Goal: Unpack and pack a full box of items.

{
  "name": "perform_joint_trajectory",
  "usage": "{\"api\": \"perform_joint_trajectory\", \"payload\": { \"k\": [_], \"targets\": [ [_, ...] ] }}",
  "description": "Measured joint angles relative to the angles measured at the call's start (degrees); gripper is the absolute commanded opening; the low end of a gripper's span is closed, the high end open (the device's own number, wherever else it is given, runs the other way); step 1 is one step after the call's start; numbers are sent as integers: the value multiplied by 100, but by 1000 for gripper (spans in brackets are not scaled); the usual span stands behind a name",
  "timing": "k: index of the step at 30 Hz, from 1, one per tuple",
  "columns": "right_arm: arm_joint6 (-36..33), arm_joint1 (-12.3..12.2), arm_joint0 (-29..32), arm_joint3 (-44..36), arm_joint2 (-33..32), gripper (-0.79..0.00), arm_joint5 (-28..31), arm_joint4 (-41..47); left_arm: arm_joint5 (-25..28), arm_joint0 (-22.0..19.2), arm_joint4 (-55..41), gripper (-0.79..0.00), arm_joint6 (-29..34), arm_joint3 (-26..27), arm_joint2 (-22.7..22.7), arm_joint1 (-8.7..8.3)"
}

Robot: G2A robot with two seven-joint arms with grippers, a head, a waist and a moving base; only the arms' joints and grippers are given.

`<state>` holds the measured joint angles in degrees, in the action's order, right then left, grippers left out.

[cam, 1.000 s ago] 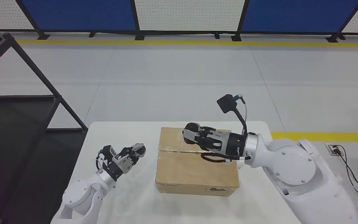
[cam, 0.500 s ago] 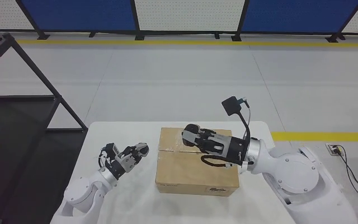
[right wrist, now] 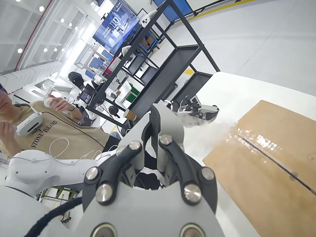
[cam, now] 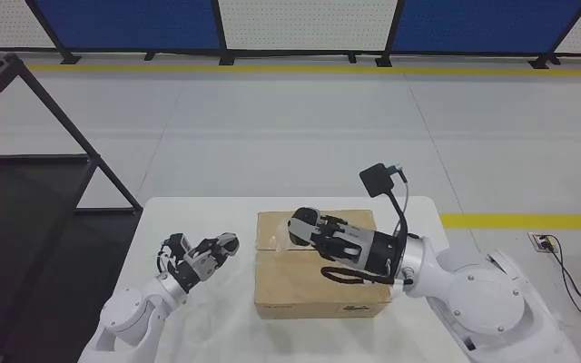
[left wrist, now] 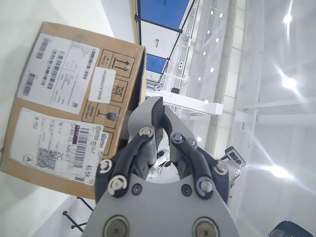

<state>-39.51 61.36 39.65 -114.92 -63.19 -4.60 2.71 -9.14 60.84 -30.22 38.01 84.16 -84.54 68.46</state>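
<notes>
Now, the taped box (cam: 318,281) sits mid-worktop (cam: 218,304), seam (right wrist: 271,159) running side to side; right gripper (cam: 298,223), pinched closed, is over the lid near the seam's left end, left gripper (cam: 225,242), likewise closed, beside the box.

a white table (cam: 225,307) with a black shelf rack (cam: 45,218) beside it and blue partition panels (cam: 127,23) far behind.

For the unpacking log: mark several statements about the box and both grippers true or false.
1. The box is closed, with tape along its seam. True.
2. The left gripper grips the box. False: it is beside the box, apart from it, shut on nothing.
3. The right gripper is over the box top. True.
4. The right gripper is wide open. False: its fingers are together.
</notes>
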Motion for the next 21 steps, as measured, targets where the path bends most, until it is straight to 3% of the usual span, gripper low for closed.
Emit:
{"api": "perform_joint_trajectory", "payload": {
  "k": [21],
  "targets": [
    [319,-103,1128,-197,-833,-785,116,-180,-146,-38,330,-785,90,331,261,-53]
  ]
}}
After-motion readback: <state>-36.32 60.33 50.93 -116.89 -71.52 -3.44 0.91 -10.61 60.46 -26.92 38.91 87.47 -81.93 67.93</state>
